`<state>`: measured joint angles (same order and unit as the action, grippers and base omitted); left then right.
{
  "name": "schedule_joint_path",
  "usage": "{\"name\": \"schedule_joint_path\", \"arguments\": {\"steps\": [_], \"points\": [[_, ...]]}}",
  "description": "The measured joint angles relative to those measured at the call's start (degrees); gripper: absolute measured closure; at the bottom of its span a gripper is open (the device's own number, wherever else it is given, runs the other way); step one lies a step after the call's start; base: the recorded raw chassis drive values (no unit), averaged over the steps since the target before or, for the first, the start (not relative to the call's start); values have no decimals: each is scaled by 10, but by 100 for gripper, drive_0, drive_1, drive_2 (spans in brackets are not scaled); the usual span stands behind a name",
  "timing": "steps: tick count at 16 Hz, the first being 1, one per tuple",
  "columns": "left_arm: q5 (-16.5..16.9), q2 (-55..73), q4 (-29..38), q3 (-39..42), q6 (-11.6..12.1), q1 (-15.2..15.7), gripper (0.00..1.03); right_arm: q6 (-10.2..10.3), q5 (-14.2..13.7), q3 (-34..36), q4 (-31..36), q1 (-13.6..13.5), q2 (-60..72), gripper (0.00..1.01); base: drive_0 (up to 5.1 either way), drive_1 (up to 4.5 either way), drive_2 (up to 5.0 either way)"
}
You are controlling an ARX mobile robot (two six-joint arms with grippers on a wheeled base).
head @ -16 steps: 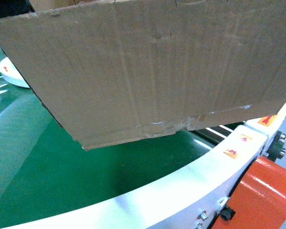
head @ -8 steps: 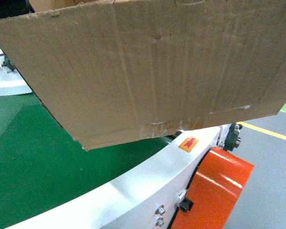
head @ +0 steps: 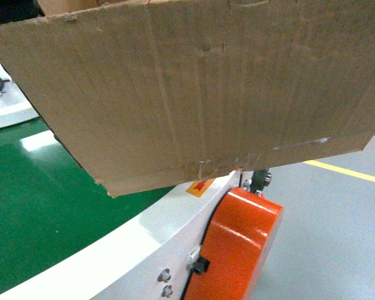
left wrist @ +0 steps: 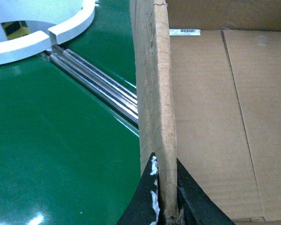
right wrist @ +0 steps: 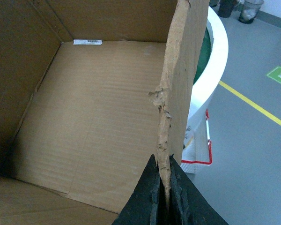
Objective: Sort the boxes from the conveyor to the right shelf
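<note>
A big brown cardboard box (head: 200, 94) hangs in the air and fills most of the head view, its taped bottom seam tilted above the white rim (head: 112, 250) of the green conveyor (head: 37, 212). My left gripper (left wrist: 165, 187) is shut on the box's left wall (left wrist: 154, 93), one black finger on each side. On the opposite side, my right gripper (right wrist: 164, 187) is shut on the ragged right wall (right wrist: 178, 79). The box's inside (right wrist: 93, 112) is empty apart from a small white label (right wrist: 87, 42). The right shelf is out of view.
An orange drum (head: 237, 250) sits under the conveyor's rim at the lower right. Grey floor with a yellow line (head: 344, 172) lies to the right. Steel rollers (left wrist: 98, 89) cross the belt at a joint, with a white curved rim piece (left wrist: 42, 33) beyond.
The view has swung rightward with the box held steady: the conveyor rim and orange drum have slid left in the frame, and more grey floor shows on the right.
</note>
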<state>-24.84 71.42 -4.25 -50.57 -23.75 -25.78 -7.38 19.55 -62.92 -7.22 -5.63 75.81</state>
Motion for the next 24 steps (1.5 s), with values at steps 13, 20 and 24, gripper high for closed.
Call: {"name": "schedule_joint_path", "arguments": {"steps": [13, 20, 24], "points": [[0, 0, 0, 0, 0, 0, 101, 0, 0, 0, 0, 0, 0, 99, -131, -131, -131], [0, 0, 0, 0, 0, 0, 101, 0, 0, 0, 0, 0, 0, 99, -131, -131, -131], [0, 0, 0, 0, 0, 0, 101, 0, 0, 0, 0, 0, 0, 99, 110, -257, -257]]}}
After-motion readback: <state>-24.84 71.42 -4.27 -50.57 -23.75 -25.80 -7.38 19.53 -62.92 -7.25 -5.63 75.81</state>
